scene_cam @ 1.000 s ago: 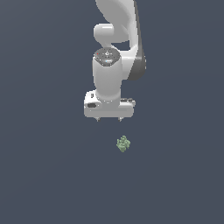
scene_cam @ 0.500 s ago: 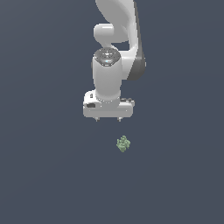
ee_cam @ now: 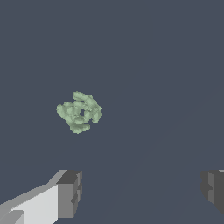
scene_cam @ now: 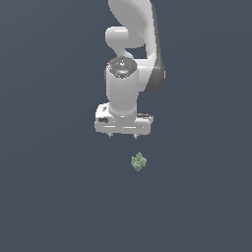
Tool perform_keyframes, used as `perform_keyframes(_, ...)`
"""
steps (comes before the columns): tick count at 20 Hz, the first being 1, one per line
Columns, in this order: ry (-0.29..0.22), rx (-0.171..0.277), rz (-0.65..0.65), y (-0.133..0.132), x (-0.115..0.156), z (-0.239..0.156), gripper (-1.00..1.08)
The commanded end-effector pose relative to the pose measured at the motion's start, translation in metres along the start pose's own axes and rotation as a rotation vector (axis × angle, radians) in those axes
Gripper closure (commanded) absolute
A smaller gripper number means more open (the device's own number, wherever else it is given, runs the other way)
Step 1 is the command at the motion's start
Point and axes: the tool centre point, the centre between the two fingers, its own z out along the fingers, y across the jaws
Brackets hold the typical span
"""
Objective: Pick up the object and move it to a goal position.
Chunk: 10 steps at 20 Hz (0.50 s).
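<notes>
The object [scene_cam: 139, 161] is a small pale-green knobbly clump lying on the dark grey floor, just below and slightly toward the exterior view's right of the white arm's hand. The same clump [ee_cam: 79, 111] shows in the wrist view, ahead of the fingers. My gripper [scene_cam: 122, 136] points down, and only its two small fingertips peek out under the white hand. In the wrist view the gripper [ee_cam: 140, 192] is open, its grey pads [ee_cam: 70, 193] spread wide with nothing between them. The object lies apart from the gripper, untouched.
A flat dark grey surface [scene_cam: 54, 197] fills both views. The white arm [scene_cam: 133, 44] rises from the hand toward the top of the exterior view. Nothing else shows.
The hand has crept slightly down and toward the exterior view's right. The object has not moved.
</notes>
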Motion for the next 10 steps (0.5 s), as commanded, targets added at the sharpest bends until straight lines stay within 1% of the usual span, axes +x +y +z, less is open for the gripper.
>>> perform_keyframes(1, -0.001, 0.001, 0.033, -0.003, 0.002, 0.003, -0.92)
perform_keyframes(10, -0.005, 0.007, 0.219, -0.017, 0.013, 0.018, -0.92)
